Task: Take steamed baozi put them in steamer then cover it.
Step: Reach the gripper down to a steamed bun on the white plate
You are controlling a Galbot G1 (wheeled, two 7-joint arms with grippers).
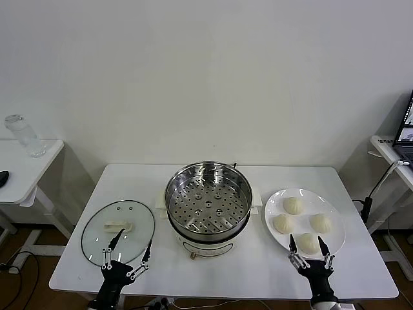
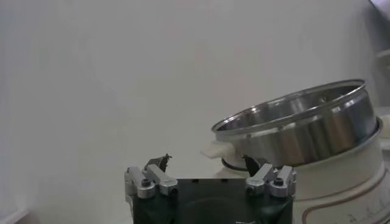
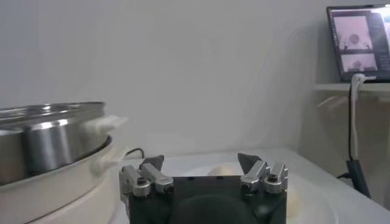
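Currently, by item:
Left gripper [image 1: 130, 250]: fingers spread wide, holding nothing, tips above the near edge of the round clear glass cover [image 1: 118, 232] with a cream-white handle, lying flat on the white table [image 1: 226, 271].
Right gripper [image 1: 310, 248]: spread wide, empty, just at the near rim of the flat white plate [image 1: 335, 216].
Steamed baozi [image 1: 293, 205]: four cream-white round buns on that plate.
Steamer [image 1: 208, 200]: shiny round steel pot with perforated tray, uncovered, empty, between cover and plate.
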